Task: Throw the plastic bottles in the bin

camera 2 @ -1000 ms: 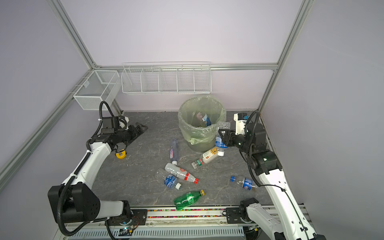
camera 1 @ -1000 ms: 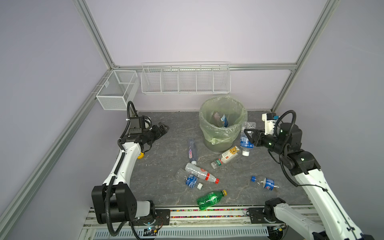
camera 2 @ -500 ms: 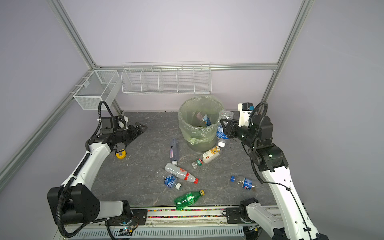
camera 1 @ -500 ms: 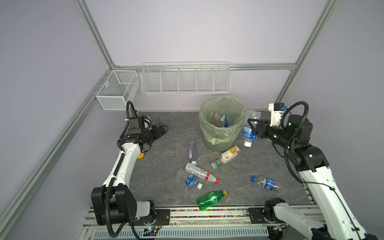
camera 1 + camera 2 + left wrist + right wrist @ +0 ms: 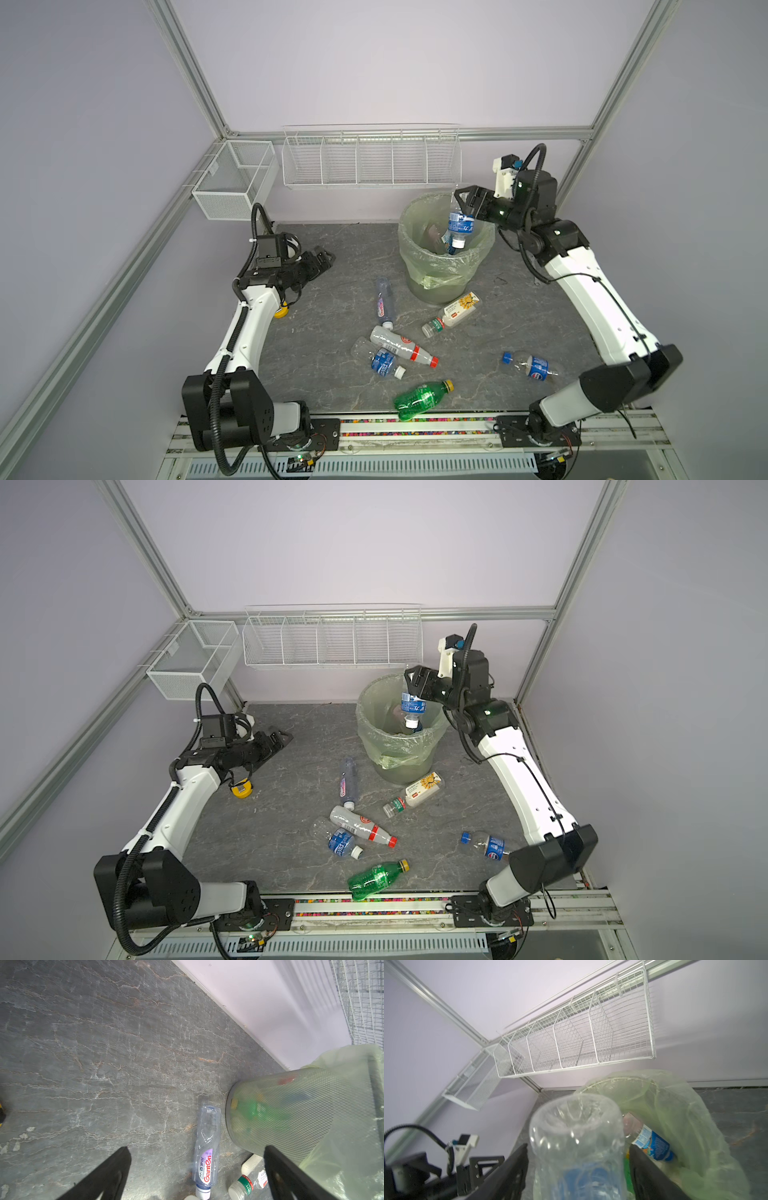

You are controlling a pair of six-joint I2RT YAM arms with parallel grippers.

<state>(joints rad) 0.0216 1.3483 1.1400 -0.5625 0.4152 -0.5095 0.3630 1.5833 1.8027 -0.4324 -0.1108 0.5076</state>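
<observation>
- Plastic bottle with a blue label (image 5: 459,226) (image 5: 412,707) (image 5: 577,1147) hangs cap-down in the mouth of the bin (image 5: 444,266) (image 5: 399,750). Its clear base is up between the fingers of the right gripper (image 5: 462,203) (image 5: 411,681) (image 5: 578,1167).
- We see the right gripper's jaws spread wide at the bin's far right rim. In the right wrist view they flank the bottle's base, and a thin gap shows beside one finger.
- We find the bin at the far middle of the grey table (image 5: 332,332), lined with a pale green bag. Inside it lies another blue-label bottle (image 5: 652,1147), and the left wrist view shows green and red shapes through its mesh wall (image 5: 291,1115).
- The left gripper (image 5: 322,259) (image 5: 282,737) (image 5: 196,1148) hovers over the far left of the table, well apart from the bin. Its jaws are wide apart with nothing in them.
- We count six bottles lying on the table:
  - a purple-label bottle (image 5: 384,303) (image 5: 348,783) (image 5: 205,1157) just near-left of the bin
  - a sunflower-label bottle (image 5: 455,311) (image 5: 417,793) against the bin's near side
  - a red-capped bottle (image 5: 399,345) (image 5: 361,825) in the middle, touching a crushed blue-label bottle (image 5: 382,361) (image 5: 340,842)
  - a green bottle (image 5: 422,399) (image 5: 376,879) at the near edge
  - a blue-capped bottle (image 5: 530,365) (image 5: 486,845) at the near right
- A small yellow round object (image 5: 281,311) (image 5: 241,789) sits under the left arm.
</observation>
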